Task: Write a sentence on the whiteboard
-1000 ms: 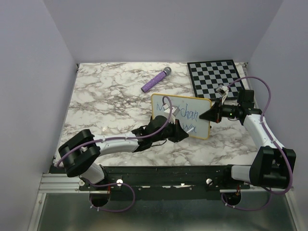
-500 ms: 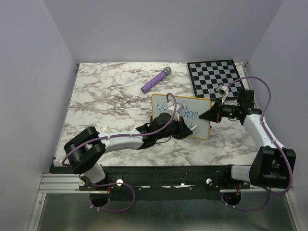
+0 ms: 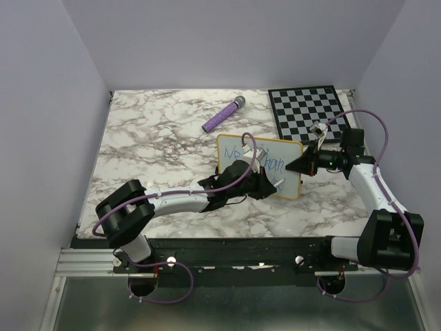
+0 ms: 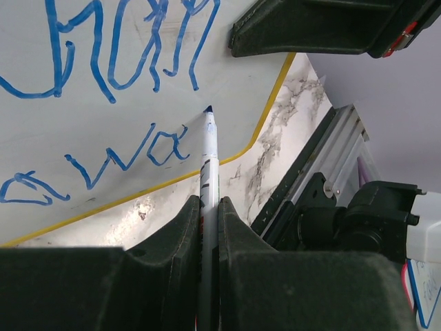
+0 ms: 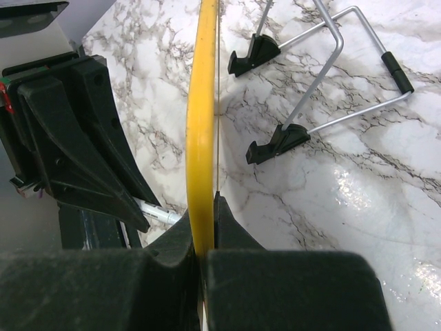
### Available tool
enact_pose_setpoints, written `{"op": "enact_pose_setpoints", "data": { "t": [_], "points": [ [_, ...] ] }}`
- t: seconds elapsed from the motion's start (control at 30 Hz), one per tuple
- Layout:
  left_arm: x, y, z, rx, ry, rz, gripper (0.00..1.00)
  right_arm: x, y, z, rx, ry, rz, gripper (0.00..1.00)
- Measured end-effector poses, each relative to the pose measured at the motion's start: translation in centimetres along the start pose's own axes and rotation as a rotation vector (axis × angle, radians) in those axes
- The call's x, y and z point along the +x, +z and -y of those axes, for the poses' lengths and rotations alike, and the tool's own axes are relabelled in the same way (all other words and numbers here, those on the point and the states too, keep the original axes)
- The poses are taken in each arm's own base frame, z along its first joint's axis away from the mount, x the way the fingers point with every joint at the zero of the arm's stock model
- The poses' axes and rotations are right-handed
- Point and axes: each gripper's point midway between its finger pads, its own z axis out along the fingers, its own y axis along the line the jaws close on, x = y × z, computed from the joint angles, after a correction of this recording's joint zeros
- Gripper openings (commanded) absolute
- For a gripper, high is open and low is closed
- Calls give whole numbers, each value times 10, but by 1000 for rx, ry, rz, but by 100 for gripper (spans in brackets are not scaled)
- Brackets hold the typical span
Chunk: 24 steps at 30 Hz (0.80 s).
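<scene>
The whiteboard, white with a yellow frame, stands tilted on wire legs at mid-table. Blue lettering reads roughly "chan" above "awa" in the left wrist view. My left gripper is shut on a white marker with a blue tip; the tip sits at the board's surface just right of the "awa", near the lower right corner. My right gripper is shut on the board's right yellow edge and holds it. The left arm hides part of the lettering in the top view.
A purple cylinder lies behind the whiteboard. A black-and-white checkered board lies at the back right. The whiteboard's wire stand with black feet rests on the marble behind it. The aluminium rail runs along the table's near edge.
My left gripper has moved right along the lower line with the marker, uncovering more of the top line. The right gripper and the whiteboard have stayed still.
</scene>
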Motion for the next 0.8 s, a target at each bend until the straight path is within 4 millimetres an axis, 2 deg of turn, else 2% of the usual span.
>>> {"op": "enact_pose_setpoints", "data": {
  "t": [0.8],
  "points": [
    [-2, -8, -1, -7, 9, 0, 0, 0, 0, 0, 0, 0, 0, 1]
  ]
}}
